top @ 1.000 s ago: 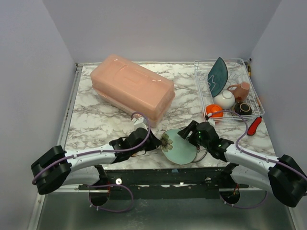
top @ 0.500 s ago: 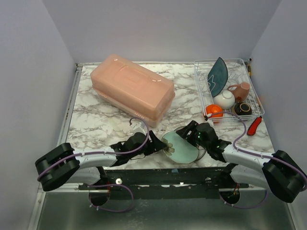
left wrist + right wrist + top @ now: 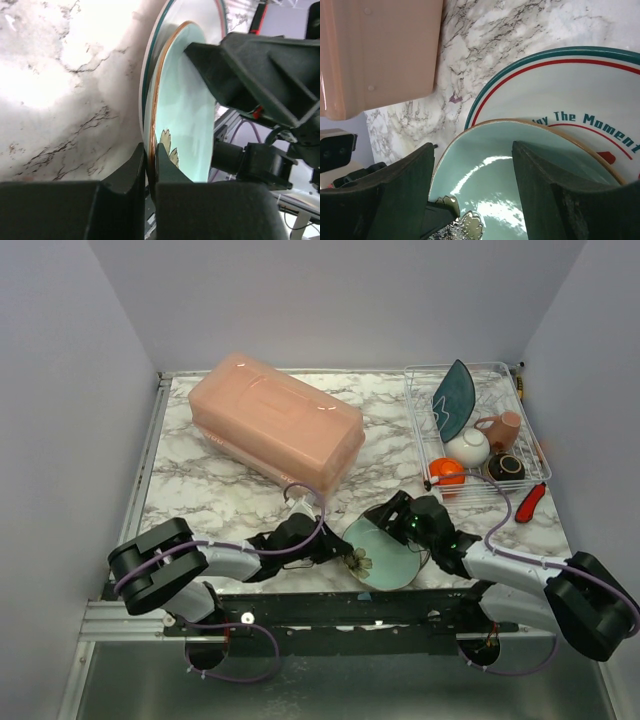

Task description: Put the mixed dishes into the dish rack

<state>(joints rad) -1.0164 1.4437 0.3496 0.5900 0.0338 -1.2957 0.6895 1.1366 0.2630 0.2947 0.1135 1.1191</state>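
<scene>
Top external view shows the round pale-green plate [image 3: 388,558] with a leaf picture at the near edge of the white marble table [image 3: 200,490]. It sits between the two arms, well apart from the white wire dish rack [image 3: 416,430] in the far right corner.

The left gripper [image 3: 342,551] is pinching the left rim of the pale-green plate. In the left wrist view, its two black fingers [image 3: 135,170] are pressed together on the thin brown rim.

The right gripper [image 3: 395,524] is at the far side of the plate. In the right wrist view, its fingers [image 3: 395,200] are spread wide with the plate below them. Under the pale-green plate lies a white plate [image 3: 580,95] with teal and red rings and teal letters.

Inside the dish rack are a teal leaf-shaped plate [image 3: 455,400] standing on its edge, a pinkish mug [image 3: 500,430], a small white bowl [image 3: 467,447], a small orange bowl [image 3: 446,473] and a dark bowl [image 3: 506,468].

A big pink plastic tub [image 3: 275,430] sits on the left. A red-handled tool [image 3: 530,502] lies just beside the rack.
</scene>
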